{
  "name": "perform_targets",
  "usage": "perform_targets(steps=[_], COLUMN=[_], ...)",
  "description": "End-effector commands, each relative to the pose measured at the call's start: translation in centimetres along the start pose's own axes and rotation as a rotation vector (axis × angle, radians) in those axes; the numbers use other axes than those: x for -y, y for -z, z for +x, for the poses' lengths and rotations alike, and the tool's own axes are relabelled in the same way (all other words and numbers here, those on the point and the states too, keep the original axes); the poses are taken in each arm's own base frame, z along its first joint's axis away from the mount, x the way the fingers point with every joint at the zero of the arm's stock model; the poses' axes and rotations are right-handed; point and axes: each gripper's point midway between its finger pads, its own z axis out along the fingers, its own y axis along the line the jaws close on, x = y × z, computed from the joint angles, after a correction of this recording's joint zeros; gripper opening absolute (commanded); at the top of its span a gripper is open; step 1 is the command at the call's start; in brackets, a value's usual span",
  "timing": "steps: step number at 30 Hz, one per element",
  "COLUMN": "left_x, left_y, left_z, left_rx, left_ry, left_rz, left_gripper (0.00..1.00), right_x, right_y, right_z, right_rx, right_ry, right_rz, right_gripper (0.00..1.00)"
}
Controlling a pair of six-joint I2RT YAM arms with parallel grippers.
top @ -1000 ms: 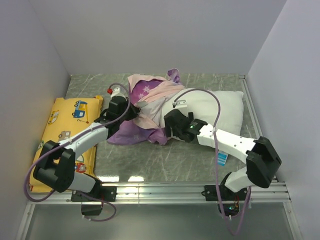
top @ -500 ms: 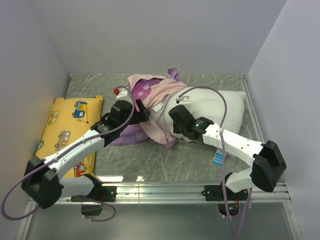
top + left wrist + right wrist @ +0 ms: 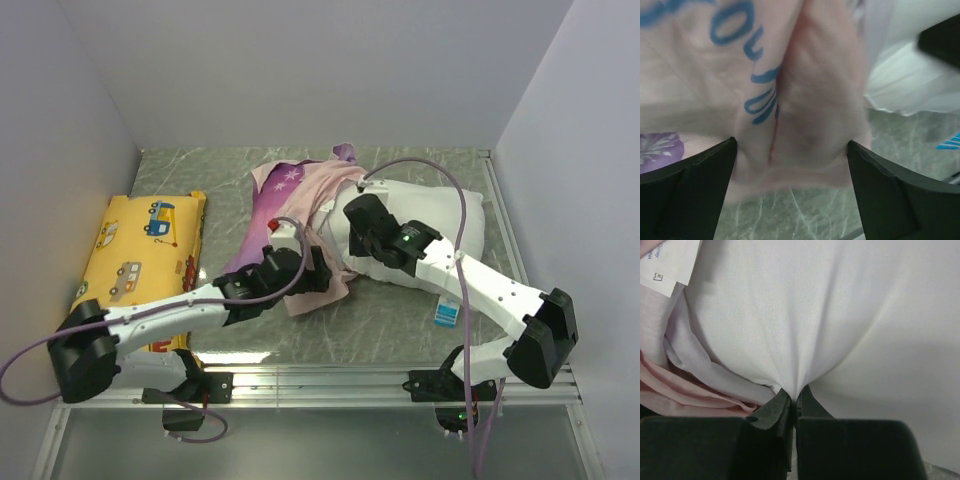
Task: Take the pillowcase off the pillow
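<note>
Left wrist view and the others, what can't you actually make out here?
- Left pincer: finger bases cut off by the bottom edge.
- Pillowcase lettering: blurred, cropped.
- Pillow in the top view: its left end hidden under pillowcase and right pincer.
- Pillow tag print: too small.

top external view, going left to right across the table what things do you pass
yellow vehicle-print cushion → purple-and-pink printed fabric pillowcase → plump white rectangular pillow

Even, bright light throughout; left wrist view blurred, overhead sharp.
</note>
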Motion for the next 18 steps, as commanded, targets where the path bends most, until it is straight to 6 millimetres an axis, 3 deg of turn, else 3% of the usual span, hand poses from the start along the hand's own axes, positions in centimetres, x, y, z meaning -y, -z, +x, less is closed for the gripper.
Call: perform_targets(steps=[1, 3, 6, 8, 9, 11, 12, 13, 15, 16, 18], left_x=[0.3, 0.3, -2.1, -3.4, -4.2, -5.8, -6.5, -7.5, -9.7, -11.7, -13.9], left_y=[-1.6, -2.2, -2.7, -2.5, -2.2, -1.5, -1.1, -0.3, 0.4, 1.3, 2.0], left_z=[0.4, -0.2, -0.9, -2.2, -2.2, -3.5, -3.8, -5.4, -5.7, -7.7, -8.2], left_rx=[0.046, 0.074, 0.119, 0.184, 0.19, 0.23, 0.242, 0.282, 0.287, 0.338, 0.343], left_ry=[0.035, 0.049, 0.054, 0.05, 0.041, 0.057, 0.074, 0.114, 0.13, 0.188, 0.21], left_rz=[-0.042, -0.074, -0.234, -0.32, -0.357, -0.403, -0.417, -0.423, -0.44, -0.465, -0.478], left_gripper=[0.99, 0.99, 0.99, 0.87, 0.59, 0.24, 0.01, 0.01, 0.0, 0.0, 0.01], right_x=[-1.5, -1.6, -1.0, -0.5, -0.2, 0.5, 0.6, 1.0, 2.0, 2.3, 3.3], right_y=[4.0, 4.5, 5.3, 5.8, 6.0, 6.5, 6.6, 7.1, 6.8, 7.2, 6.7], right_z=[-5.9, -5.8, -5.9, -5.9, -5.9, -6.0, -6.0, -6.3, -6.0, -6.0, -5.7], right_rx=[0.167, 0.166, 0.177, 0.186, 0.187, 0.197, 0.201, 0.217, 0.215, 0.221, 0.219], right_ry=[-0.085, -0.087, -0.082, -0.079, -0.076, -0.084, -0.084, -0.094, -0.102, -0.111, -0.127], right_rz=[-0.096, -0.114, -0.11, -0.105, -0.099, -0.097, -0.1, -0.106, -0.09, -0.095, -0.086], right_gripper=[0.0, 0.0, 0.0, 0.0, 0.0, 0.0, 0.0, 0.0, 0.0, 0.0, 0.0])
